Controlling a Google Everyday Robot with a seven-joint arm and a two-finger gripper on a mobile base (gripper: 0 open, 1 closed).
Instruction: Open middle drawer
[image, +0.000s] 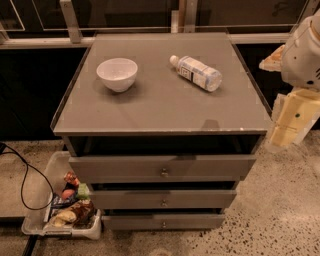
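The grey cabinet has three stacked drawers. The middle drawer is the mid-sized grey front with a small brass knob at its centre. It lies between the wider top drawer and the thin bottom drawer. None of its inside shows. My gripper, a cream-coloured part under the white arm, hangs at the right edge of the view. It is beside the cabinet's right front corner, above the level of the drawers and apart from them.
On the cabinet top stand a white bowl and a lying plastic bottle. A clear tray of snacks sits on the floor at the left of the drawers. A black cable runs beside it.
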